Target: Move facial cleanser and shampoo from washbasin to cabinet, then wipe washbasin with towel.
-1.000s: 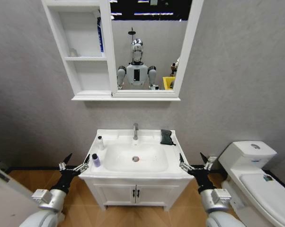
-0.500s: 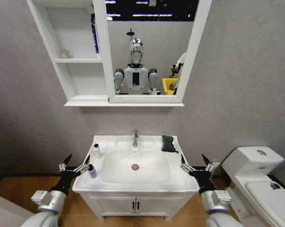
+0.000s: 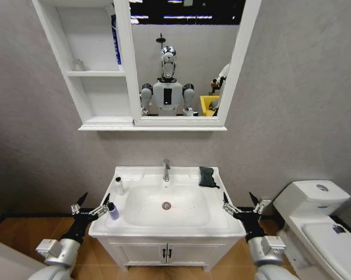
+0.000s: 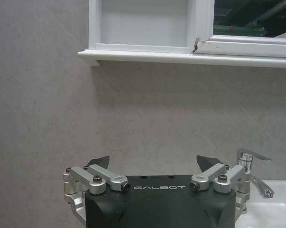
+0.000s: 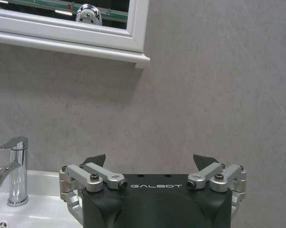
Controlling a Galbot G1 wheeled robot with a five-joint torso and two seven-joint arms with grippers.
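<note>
- Before the robot, the washbasin [image 3: 219,217] stands against the grey wall, tap [image 3: 166,170] at the back centre, bowl bare.
- Two containers stand on the basin's left rim: a small white bottle [image 3: 120,186] toward the back and a purple bottle with a dark cap [image 3: 113,210] nearer the front edge. Which is cleanser and which shampoo cannot be told.
- Both bottles are upright and apart from each other, so either could be taken singly from the left side.
- Towel [image 3: 207,177] lies bunched on the right rear corner of the rim, just beside the wall, well clear of the bottles.
- Cabinet [image 3: 97,96] hangs on the wall above the basin and to the left. Its shelves are open at the front, beside the mirror [image 3: 181,58]. A small pale item rests on the upper shelf; the lower shelf looks free.
- Left end effector [image 3: 91,205] is held well above rim height at the basin's left front corner, fingers spread, pinching nothing. It is not touching the purple bottle.
- Right end effector [image 3: 242,205] is held well above rim height at the right front corner, fingers likewise spread and empty.
- Judgement: both arms flank the basin in a ready posture. No item is yet moved; the task stands at its start.
- Toilet [image 3: 315,216] stands to the right, not involved.
</note>
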